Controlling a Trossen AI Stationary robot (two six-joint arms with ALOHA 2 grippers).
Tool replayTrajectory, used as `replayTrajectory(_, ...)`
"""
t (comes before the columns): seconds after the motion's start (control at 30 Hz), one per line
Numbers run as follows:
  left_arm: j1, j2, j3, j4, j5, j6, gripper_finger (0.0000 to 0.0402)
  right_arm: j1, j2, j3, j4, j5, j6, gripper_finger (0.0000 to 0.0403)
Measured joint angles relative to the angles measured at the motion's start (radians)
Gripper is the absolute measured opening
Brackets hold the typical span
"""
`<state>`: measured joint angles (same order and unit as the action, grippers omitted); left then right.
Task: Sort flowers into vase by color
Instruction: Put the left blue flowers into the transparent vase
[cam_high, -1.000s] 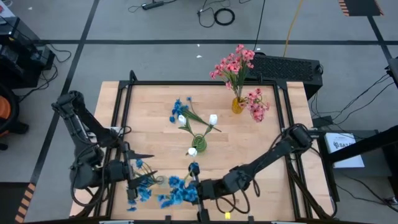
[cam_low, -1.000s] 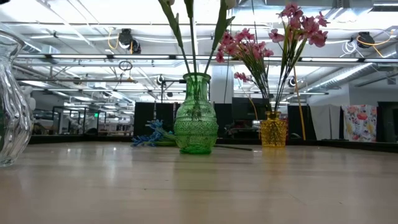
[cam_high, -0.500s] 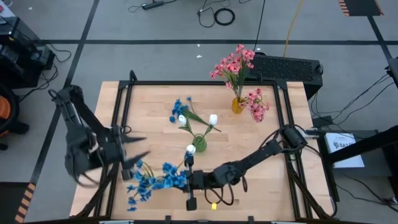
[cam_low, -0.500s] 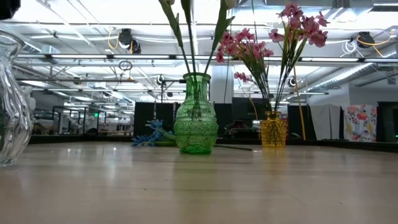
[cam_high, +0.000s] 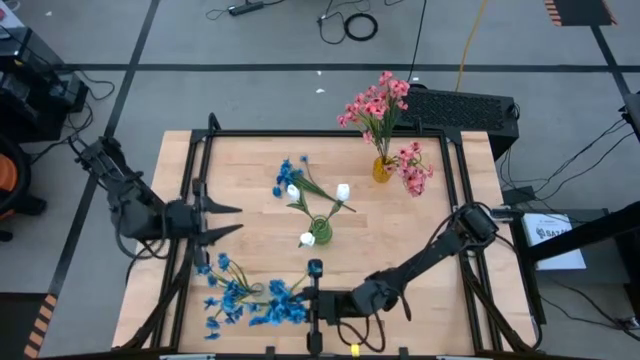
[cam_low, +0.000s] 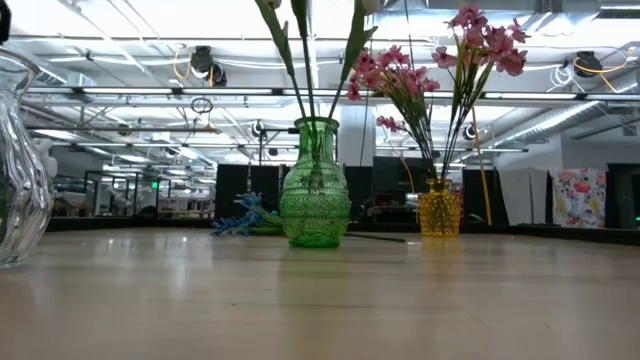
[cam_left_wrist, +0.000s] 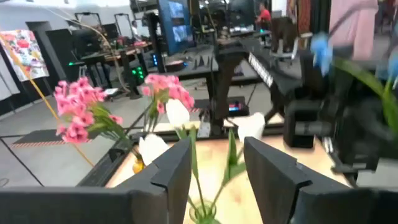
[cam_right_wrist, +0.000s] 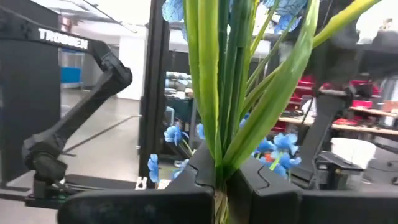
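Right hand (cam_high: 314, 302) pinching blue flower stems (cam_right_wrist: 217, 93) near-side of green vase (cam_high: 320, 230), left hand (cam_high: 222, 222) spread, left of vase, holding nothing

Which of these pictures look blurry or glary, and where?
Left wrist view: smeared throughout, the pink flowers soft. Right wrist view: green stems sharp, room beyond hazy. Low view: bright ceiling lights glare behind the green vase. High view: evenly lit.
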<state>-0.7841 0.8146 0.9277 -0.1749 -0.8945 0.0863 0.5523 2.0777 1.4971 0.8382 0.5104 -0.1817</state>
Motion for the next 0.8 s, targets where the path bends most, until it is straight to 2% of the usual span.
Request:
replayTrajectory(0.27, 0.000, -0.005, -0.118, 0.109, -0.022, -0.001, 0.0145, 0.029, 0.025, 0.000, 0.028, 0.011, 0.037, 0.0004)
replayTrajectory(0.37, -0.001, -0.007, -0.127, 0.115, -0.047, 0.001, 0.0145, 0.029, 0.074, 0.000, 0.069, 0.008, 0.087, 0.0004)
replayTrajectory(0.57, -0.001, -0.018, -0.129, 0.115, -0.070, 0.000, 0.0145, 0.013, 0.183, 0.000, 0.272, 0.008, 0.161, 0.0004)
replayTrajectory(0.8, -0.001, -0.020, -0.129, 0.106, -0.072, -0.001, 0.0145, -0.023, 0.232, -0.002, 0.324, 0.017, 0.200, 0.0004)
